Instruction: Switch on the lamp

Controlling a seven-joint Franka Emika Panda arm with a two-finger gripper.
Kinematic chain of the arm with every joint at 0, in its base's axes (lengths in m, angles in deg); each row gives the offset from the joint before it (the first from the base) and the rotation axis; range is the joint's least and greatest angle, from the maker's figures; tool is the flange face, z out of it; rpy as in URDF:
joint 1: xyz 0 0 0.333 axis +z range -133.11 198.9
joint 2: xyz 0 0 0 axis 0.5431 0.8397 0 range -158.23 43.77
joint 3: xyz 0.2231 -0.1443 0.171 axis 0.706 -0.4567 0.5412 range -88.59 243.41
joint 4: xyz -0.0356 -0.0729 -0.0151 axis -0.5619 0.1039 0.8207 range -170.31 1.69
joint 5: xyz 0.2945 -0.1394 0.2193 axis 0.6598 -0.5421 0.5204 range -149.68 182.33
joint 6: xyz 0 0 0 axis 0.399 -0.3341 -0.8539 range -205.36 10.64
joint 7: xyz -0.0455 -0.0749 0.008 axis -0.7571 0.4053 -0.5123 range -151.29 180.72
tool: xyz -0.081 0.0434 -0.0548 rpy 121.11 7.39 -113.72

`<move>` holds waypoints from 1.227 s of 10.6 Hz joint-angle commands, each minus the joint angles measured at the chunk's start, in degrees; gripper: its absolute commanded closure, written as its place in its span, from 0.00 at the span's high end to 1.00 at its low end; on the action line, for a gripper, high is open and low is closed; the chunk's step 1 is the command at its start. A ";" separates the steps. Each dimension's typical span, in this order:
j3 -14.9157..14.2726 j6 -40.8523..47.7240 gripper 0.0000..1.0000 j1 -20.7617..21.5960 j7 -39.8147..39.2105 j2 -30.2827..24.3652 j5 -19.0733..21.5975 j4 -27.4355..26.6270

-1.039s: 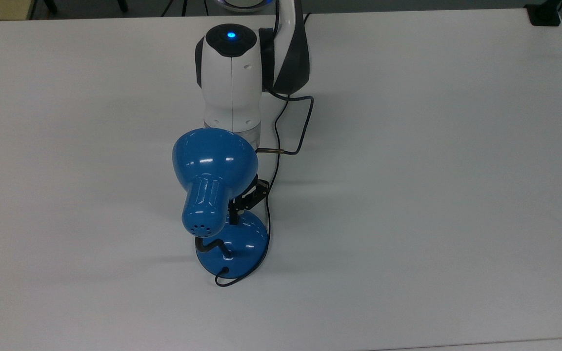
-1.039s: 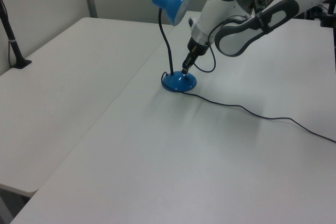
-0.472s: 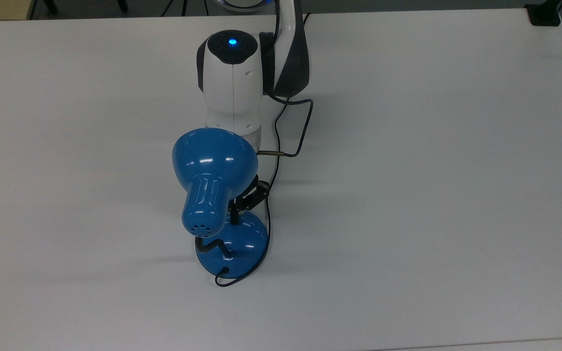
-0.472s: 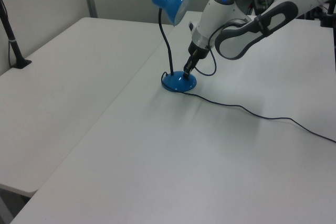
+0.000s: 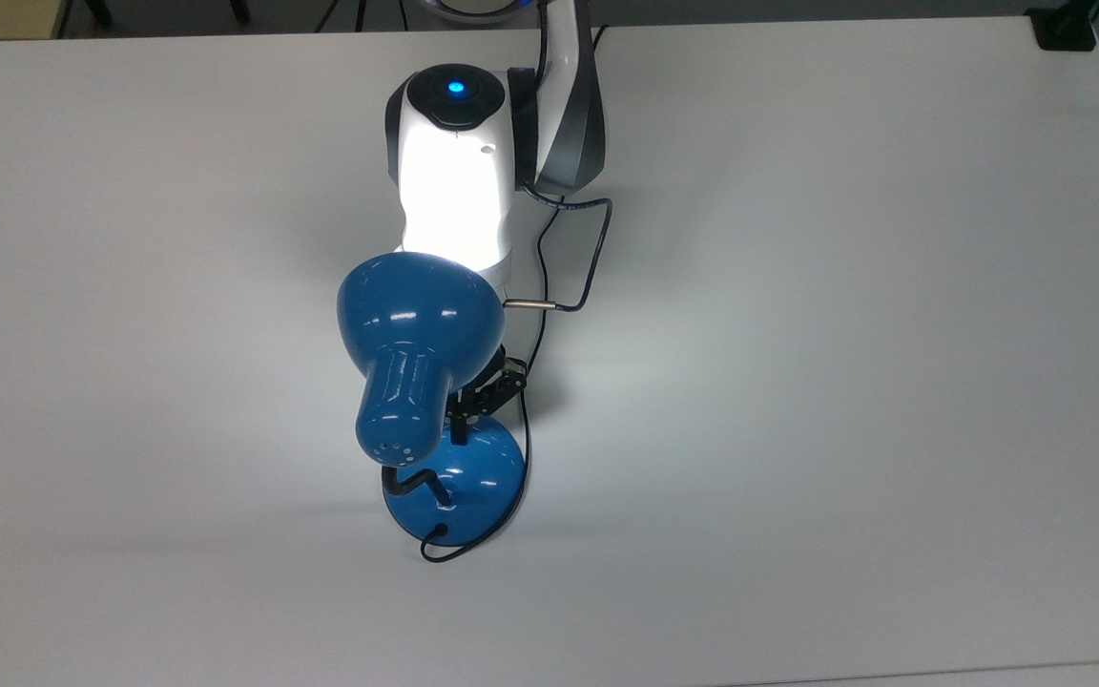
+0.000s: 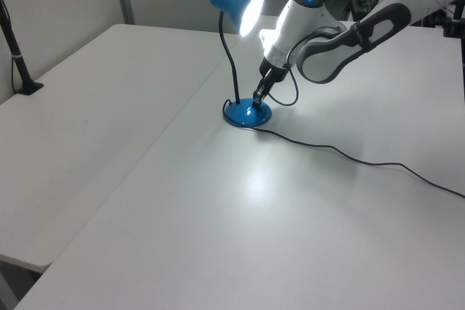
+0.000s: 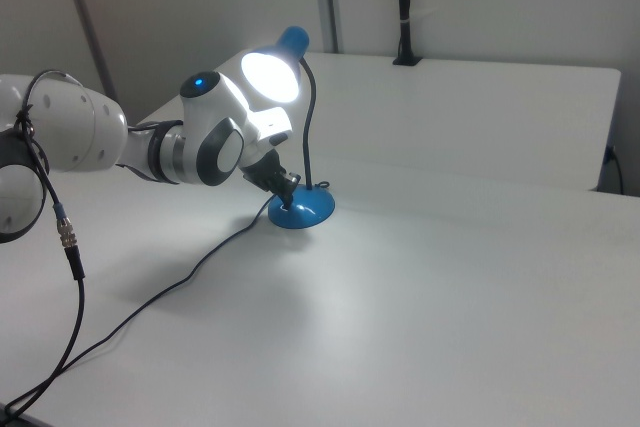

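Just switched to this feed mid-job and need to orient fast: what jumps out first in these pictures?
The blue lamp is lit: its shade glows bright white in the right view and throws a pale pool of light on the white table in the left view. The robot arm reaches down beside it, its claw at the lamp's round base. A thin black cord trails from the base across the table.

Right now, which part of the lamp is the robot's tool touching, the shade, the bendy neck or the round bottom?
The round blue base. The tool presses down on it, while the glowing shade sits high above and the black neck stands beside it.
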 commanded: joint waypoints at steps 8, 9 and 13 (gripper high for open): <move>-0.36 32.76 0.05 -0.42 3.27 -26.34 -0.46 -11.76; -0.27 40.75 0.28 -0.51 2.75 -29.34 -0.46 -9.93; -0.26 55.58 1.00 -0.42 1.33 -33.94 -0.90 -6.06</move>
